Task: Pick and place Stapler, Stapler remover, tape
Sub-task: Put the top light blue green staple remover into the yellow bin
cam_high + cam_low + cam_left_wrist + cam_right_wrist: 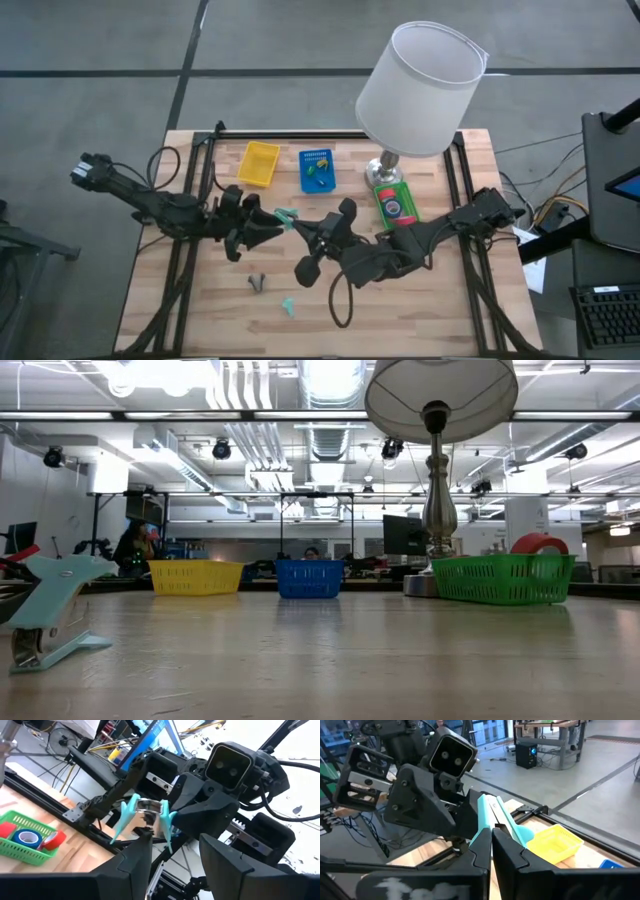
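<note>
Worktop of pale wood planks [450, 300] carries everything. The left arm reaches in from the left edge. Its claw [268, 222] hangs above the middle of the worktop with its fingers [135, 857] standing well apart, gripping nothing. Behind it, toward the far edge, sits a yellow basket [259, 163]. In front of it a small dark item [257, 283] lies on the wood; I cannot tell what it is.

Just past the left claw's tips is a teal staple remover [285, 217] – up in the air, not on the worktop. In the left wrist view its two teal wings and metal jaws [146, 814] face the open fingers. Whether those fingers touch it cannot be told.

Nearer the front edge another teal staple remover lies on the wood, well apart from both claws; the low view shows it [50, 610] resting at the left.

The right claw [298, 226] meets the left one at the centre and is clamped shut on the staple remover [495, 817], the right arm stretching back to the right edge.

A blue basket [316, 170] stands beside the yellow one – then a green basket [395, 228] holding the tape [27, 837], red and blue rolls. Just behind it stands a lamp with a white shade [420, 90].
</note>
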